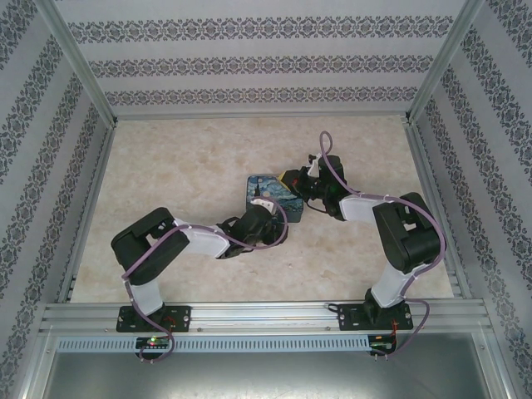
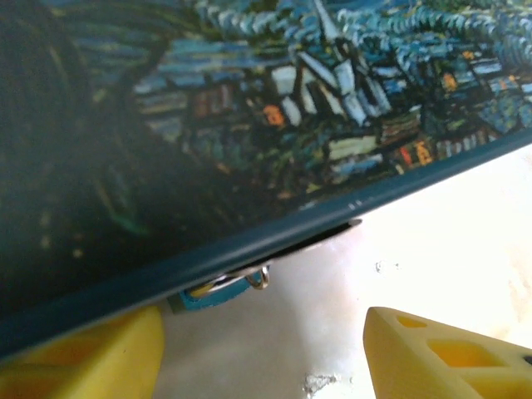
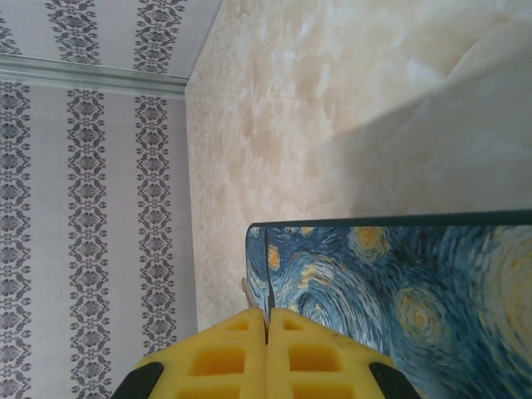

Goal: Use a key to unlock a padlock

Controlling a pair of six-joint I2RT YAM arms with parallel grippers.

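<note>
The padlock (image 2: pixel 208 296), small and teal with a thin silvery shackle, hangs at the lower edge of the painted tin (image 2: pixel 274 100), just beyond my left finger (image 2: pixel 91 357). My left gripper (image 2: pixel 266 353) is open, its yellow fingers apart over bare table, with nothing between them. In the top view it (image 1: pixel 272 213) reaches onto the tin's near side. My right gripper (image 3: pixel 268 312) is shut, and a thin dull sliver, the key (image 3: pixel 248 296), sticks out from its tips beside the tin's corner (image 3: pixel 259 241). From above, the right gripper (image 1: pixel 291 178) sits at the tin's right end.
The Starry-Night tin (image 1: pixel 259 188) lies mid-table between both arms. Patterned walls (image 1: pixel 249 58) enclose the marbled table (image 1: pixel 183 166) on three sides. A metal rail (image 1: pixel 266 314) runs along the near edge by the arm bases.
</note>
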